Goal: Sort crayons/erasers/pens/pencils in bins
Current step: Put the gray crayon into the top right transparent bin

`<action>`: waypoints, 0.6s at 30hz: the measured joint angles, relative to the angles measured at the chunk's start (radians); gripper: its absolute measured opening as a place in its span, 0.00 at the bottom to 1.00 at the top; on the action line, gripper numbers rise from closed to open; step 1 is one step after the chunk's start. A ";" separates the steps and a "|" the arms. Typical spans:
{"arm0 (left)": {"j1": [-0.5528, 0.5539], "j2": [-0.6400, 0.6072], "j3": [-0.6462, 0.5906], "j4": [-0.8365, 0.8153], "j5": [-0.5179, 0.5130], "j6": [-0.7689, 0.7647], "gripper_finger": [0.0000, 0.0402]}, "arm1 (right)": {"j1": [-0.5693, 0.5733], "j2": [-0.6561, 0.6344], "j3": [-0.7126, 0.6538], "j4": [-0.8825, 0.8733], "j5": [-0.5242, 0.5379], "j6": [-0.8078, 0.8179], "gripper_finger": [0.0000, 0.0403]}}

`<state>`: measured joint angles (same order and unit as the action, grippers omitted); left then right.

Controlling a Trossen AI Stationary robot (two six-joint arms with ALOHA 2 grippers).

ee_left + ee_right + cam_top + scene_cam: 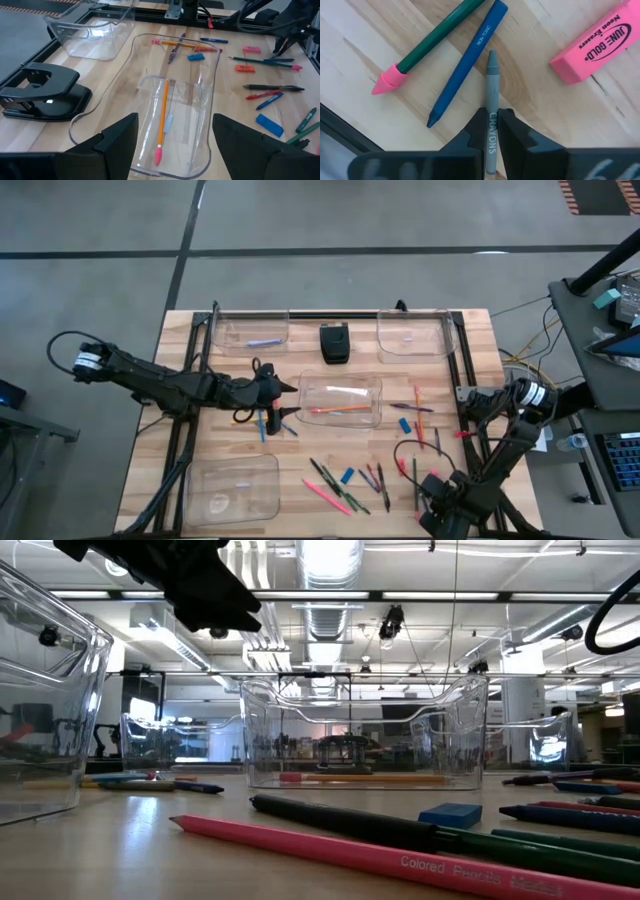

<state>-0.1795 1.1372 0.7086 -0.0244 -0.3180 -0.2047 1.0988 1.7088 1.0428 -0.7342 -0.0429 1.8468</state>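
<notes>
A grey crayon (pixel 491 85) marked CRAYONS lies on the wood at the table's near right, and my right gripper (pixel 491 137) is shut on it. In the high view that gripper (pixel 436 488) points down among loose sticks. Beside the crayon are a blue crayon (pixel 466 65), a green pencil (pixel 432 37) and a pink eraser (pixel 595 42). My left gripper (pixel 175 150) hangs open at the left end of the middle bin (pixel 340 402), touching nothing. That bin holds an orange pencil (pixel 162 115). My right gripper pinches the grey crayon's two long sides (pixel 491 117) between its two fingers (pixel 512 132), toward the crayon's blunt end. The fingers come from above, pointing down. The crayon lies level on the table, its pointed end (pixel 491 54) sticking out past the fingers.
Clear bins stand at the far left (pixel 250 332), far right (pixel 412 335) and near left (pixel 232 488). A black hole punch (pixel 334 342) sits between the far bins. Pencils, crayons and blue erasers (pixel 347 476) are scattered over the near middle and right. A pink pencil (pixel 400 860) lies nearest the low camera.
</notes>
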 joint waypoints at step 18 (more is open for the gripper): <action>0.000 -0.001 0.000 0.001 0.000 0.001 0.60 | 0.001 0.004 0.123 -0.224 0.036 -0.025 0.04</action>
<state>-0.1791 1.1366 0.7086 -0.0231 -0.3182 -0.2039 1.1000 1.7130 1.1659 -0.9587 -0.0068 1.8223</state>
